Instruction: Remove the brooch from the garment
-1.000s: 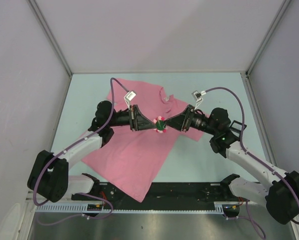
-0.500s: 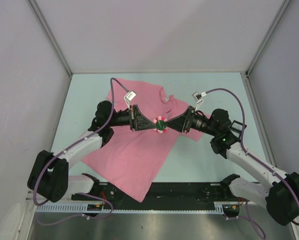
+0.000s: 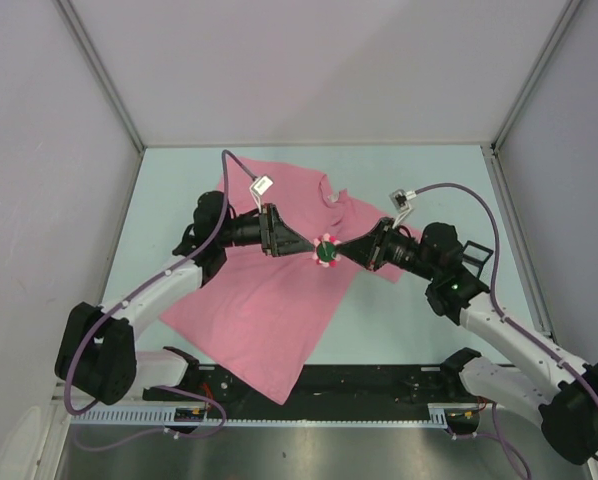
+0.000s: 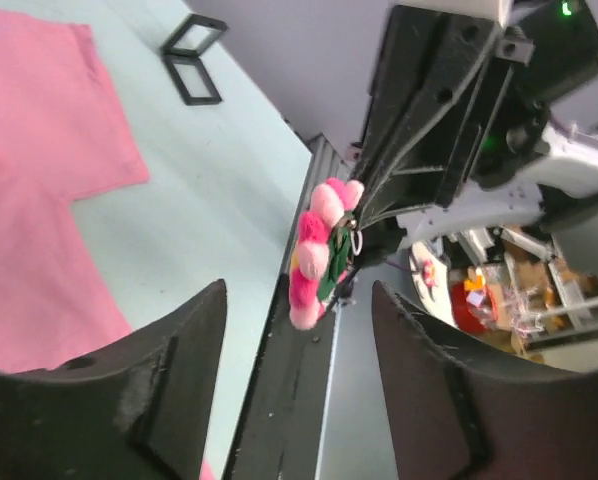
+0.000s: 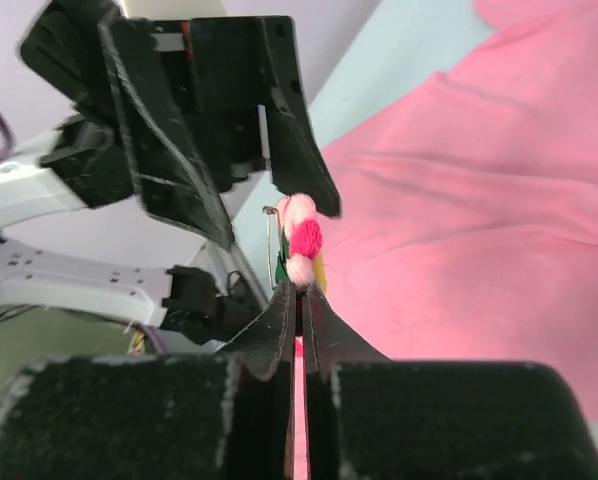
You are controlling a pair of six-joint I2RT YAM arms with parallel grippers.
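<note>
Top view, left side: the left arm reached in over the table (image 3: 169,200) and across the garment (image 3: 264,305). The garment lay flat and slightly skewed, collar toward the far edge and hem toward the arm bases.

The left gripper (image 3: 307,251) pointed rightward above the shirt's middle, its tip just beside the brooch (image 3: 326,251). In the left wrist view its two fingers (image 4: 169,380) stood apart, with a wide gap between them. The brooch sat beyond that gap and neither pad touched it. Left claw noted as apart, holding nothing.

Centre: the brooch hung in the air between the two claw tips, above the right half of the shirt and below the collar. Pink petals were seen edge-on from both wrist cameras, with a green patch beside them. In the left wrist view it stood against the bare table and the rig edge, clear of the cloth.

Right side: the right gripper (image 3: 338,253) pointed leftward, tip to tip with the left one. In the right wrist view its fingers (image 5: 269,335) were pressed together with only a thin slit between them, and the brooch was pinched at their very tips. Right claw noted as clamped on the brooch. The pink fabric lay below and to the right of that grip.
</note>
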